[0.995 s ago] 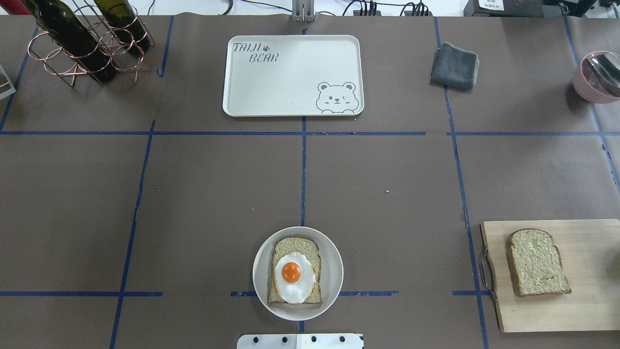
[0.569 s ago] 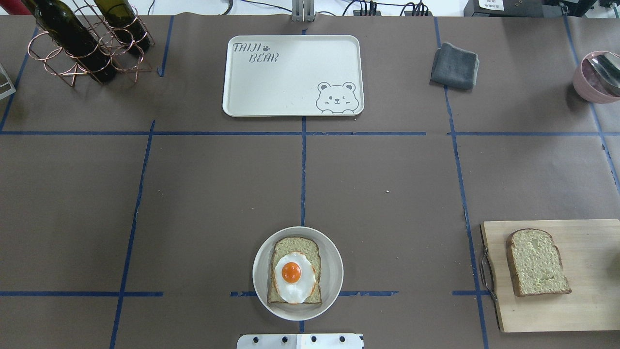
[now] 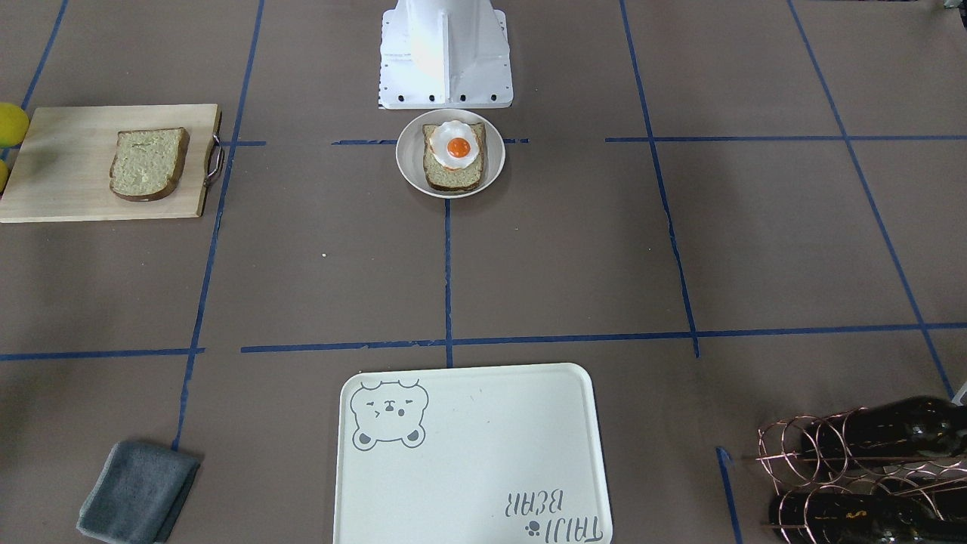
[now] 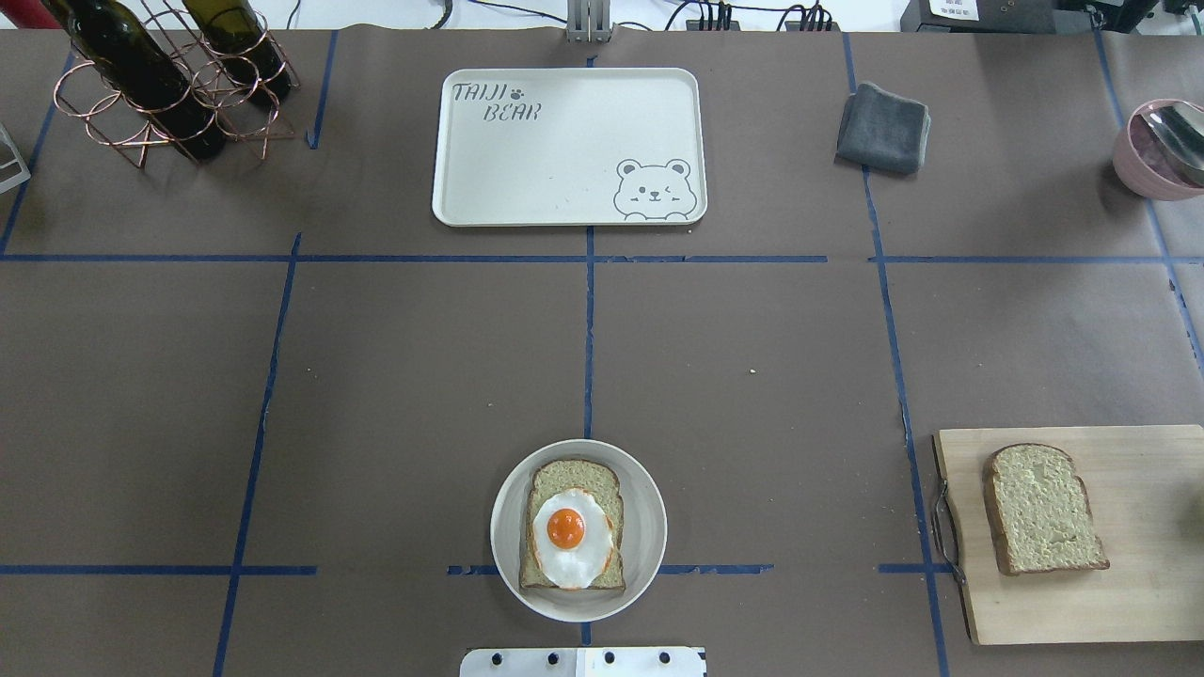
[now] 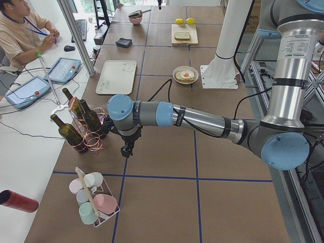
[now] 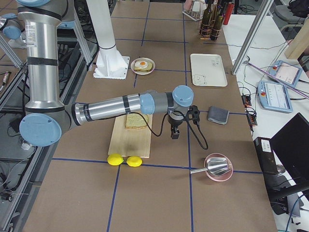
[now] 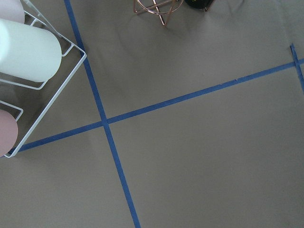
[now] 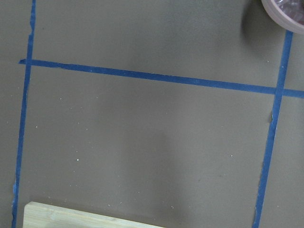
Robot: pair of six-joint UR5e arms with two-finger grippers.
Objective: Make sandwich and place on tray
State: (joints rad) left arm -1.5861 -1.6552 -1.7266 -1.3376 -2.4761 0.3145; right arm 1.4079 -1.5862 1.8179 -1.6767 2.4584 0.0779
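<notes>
Overhead exterior: egg [image 4: 570, 538] lies on bread [image 4: 574, 475], tray [image 4: 564, 150] well apart.

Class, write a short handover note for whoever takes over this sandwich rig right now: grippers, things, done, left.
Grippers: left gripper and right gripper both hang over the table, off the food; open or shut cannot be told.
Food: egg-topped slice lies on the plate; second slice on the cutting board; tray holds nothing.
Done: egg on bread. Left: cap with second slice, move sandwich onto tray.
</notes>
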